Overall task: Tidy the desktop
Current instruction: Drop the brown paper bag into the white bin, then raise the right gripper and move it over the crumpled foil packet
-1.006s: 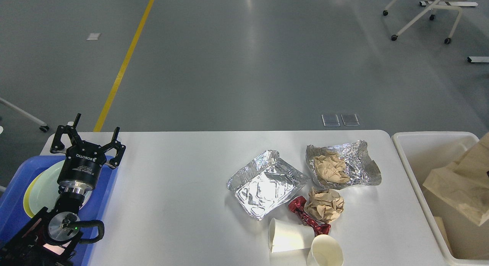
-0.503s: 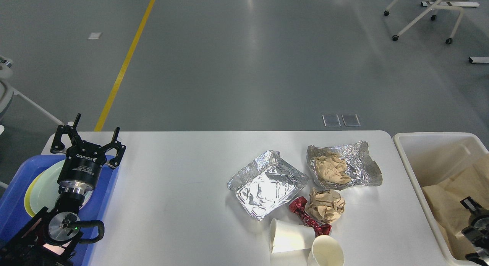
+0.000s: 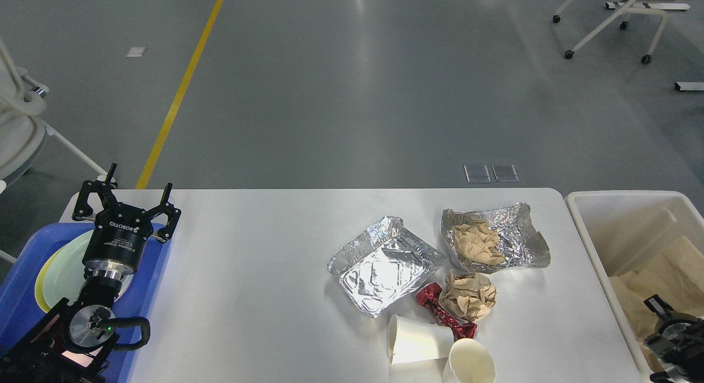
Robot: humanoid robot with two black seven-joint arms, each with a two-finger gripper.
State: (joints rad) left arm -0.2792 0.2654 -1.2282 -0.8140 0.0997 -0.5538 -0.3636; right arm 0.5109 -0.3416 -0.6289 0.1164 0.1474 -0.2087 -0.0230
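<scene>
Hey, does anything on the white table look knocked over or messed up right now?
Yes. One paper cup lies tipped on its side near the desktop's front edge, beside an upright cup. The far foil tray is crumpled out of shape, with wadded brown paper in it.

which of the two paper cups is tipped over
The left paper cup is tipped: it lies on its side on the desktop, mouth facing left. The right cup stands upright, mouth up.
</scene>
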